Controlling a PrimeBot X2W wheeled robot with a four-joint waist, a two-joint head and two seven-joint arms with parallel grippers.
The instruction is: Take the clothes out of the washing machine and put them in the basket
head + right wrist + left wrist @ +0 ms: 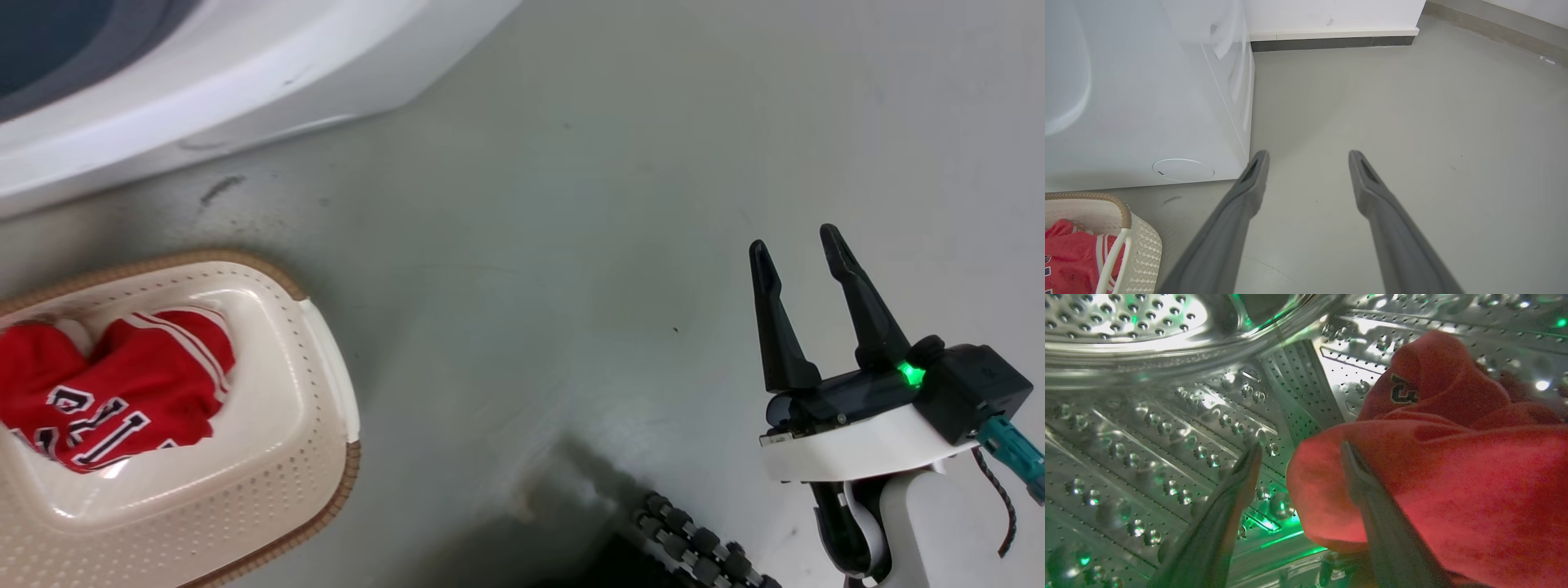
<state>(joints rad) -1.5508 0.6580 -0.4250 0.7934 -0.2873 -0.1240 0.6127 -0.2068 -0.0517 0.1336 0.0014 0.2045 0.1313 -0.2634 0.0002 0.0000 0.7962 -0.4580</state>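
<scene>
My left gripper (1300,451) sits inside the shiny perforated steel drum (1147,416), fingers spread, crumpled red fabric (1453,477) bulging between them. My right gripper (793,241) hangs spread above grey floor (571,204). Another red lettered jersey (122,384) lies in the cream oval plastic basket (326,367).

Red against cream, white and steel.
The jersey (122,392) is bright red with white-outlined black letters and white stripes; the basket (286,457) cream, dotted with holes, brown-rimmed; the washing machine (245,73) white; its drum (1147,428) silver, dimpled.
</scene>
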